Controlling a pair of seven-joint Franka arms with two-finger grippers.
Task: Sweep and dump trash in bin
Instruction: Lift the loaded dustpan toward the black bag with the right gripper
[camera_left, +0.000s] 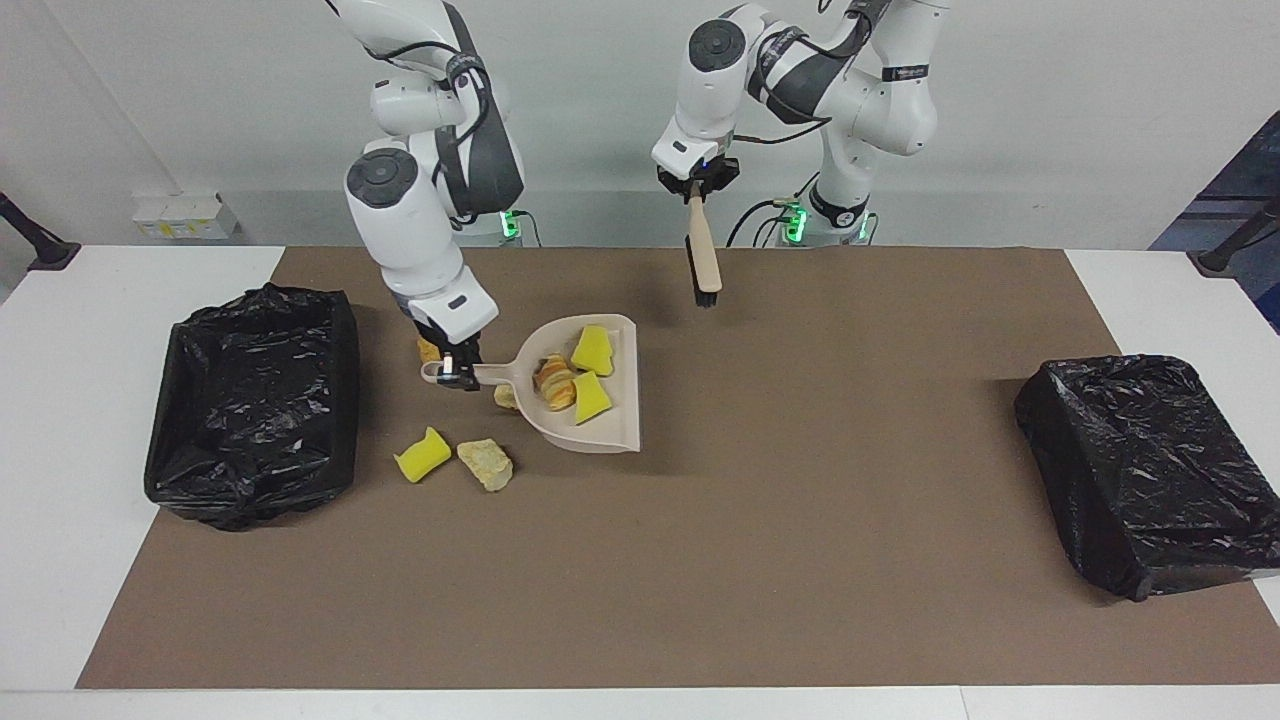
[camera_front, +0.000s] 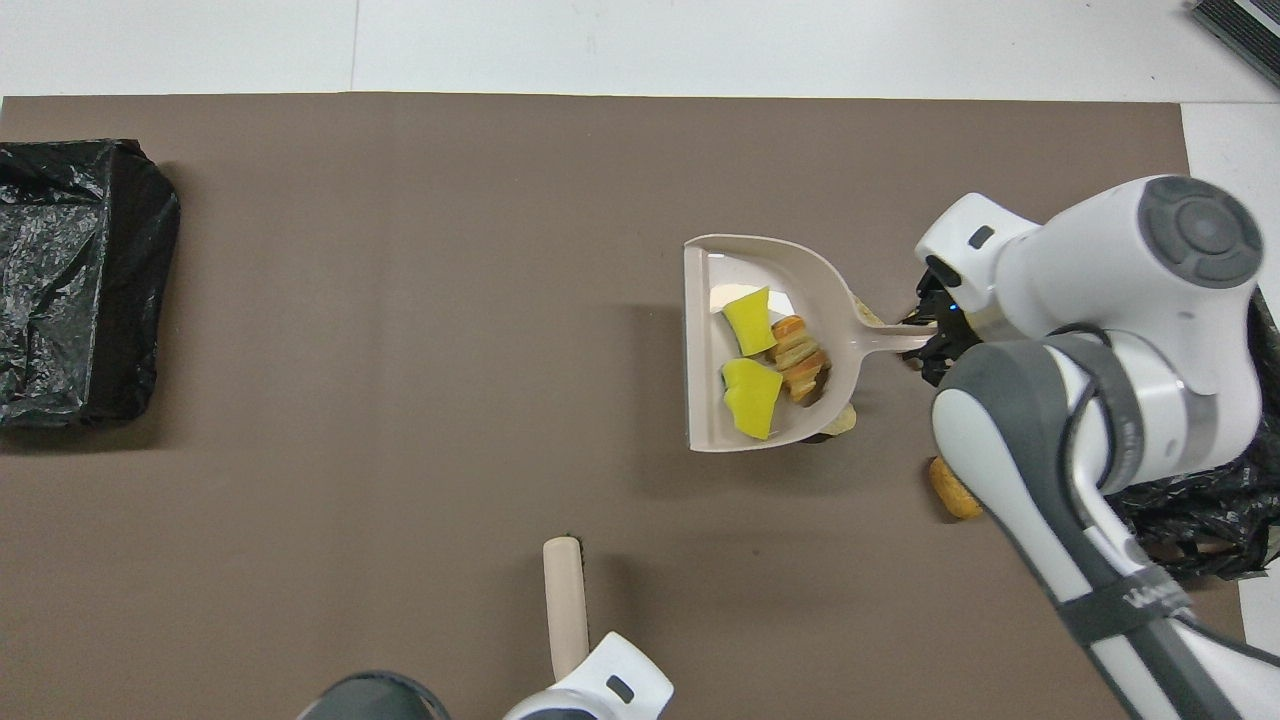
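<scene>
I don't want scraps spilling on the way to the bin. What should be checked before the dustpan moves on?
1. Right end effector shut on the dustpan handle: ok.
2. Load in the pan: two yellow sponge chunks and a bread lump sit inside it: ok.
3. Pan level: cannot tell; it is raised off the mat.
4. Left end effector holds the brush up and apart from the pan: ok.
5. Black-lined bin at the right arm's end is open: ok.
6. All trash collected: not ok; a yellow chunk and tan lumps lie on the mat.
</scene>
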